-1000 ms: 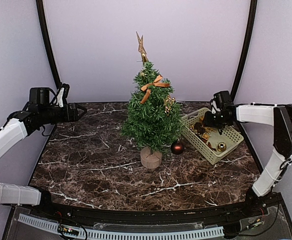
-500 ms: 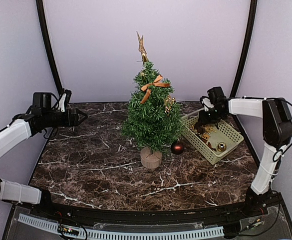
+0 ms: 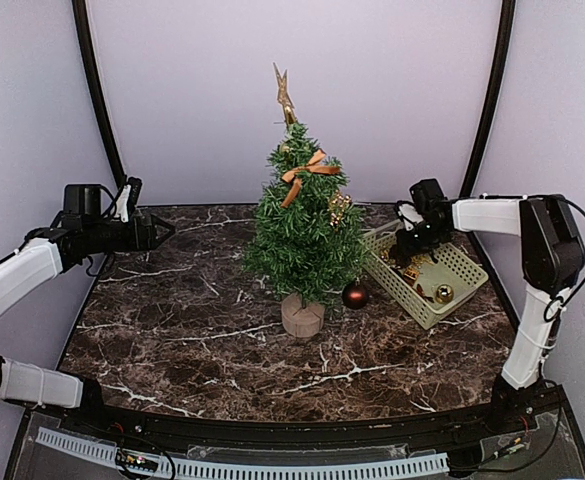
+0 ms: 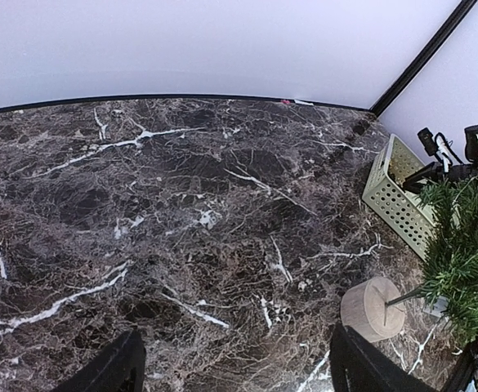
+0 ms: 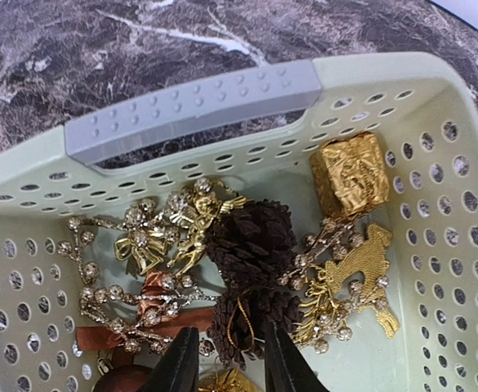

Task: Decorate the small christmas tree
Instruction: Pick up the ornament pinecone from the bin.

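We are starting at the near side of the marble table, where the small Christmas tree is standing upright on its round wooden stump base, roughly at the table's middle. A dark red bauble is lying on the marble just to the right of the base, between it and the pale green basket, which is sitting near the right edge. The right gripper is reaching down into that basket. Its fingers are standing narrowly apart on either side of a dark pine cone, and we cannot tell whether they are pressing on it. Around the cone we are noting a gold gift box, a gold reindeer, a gold cherub and a beaded bow. Farther back, the left gripper is hovering above the table's far left corner, released, its jaws spread wide with nothing between them. On the tree an orange ribbon bow and a gold cluster are hanging, and a gold star topper is rising against the pale back wall.
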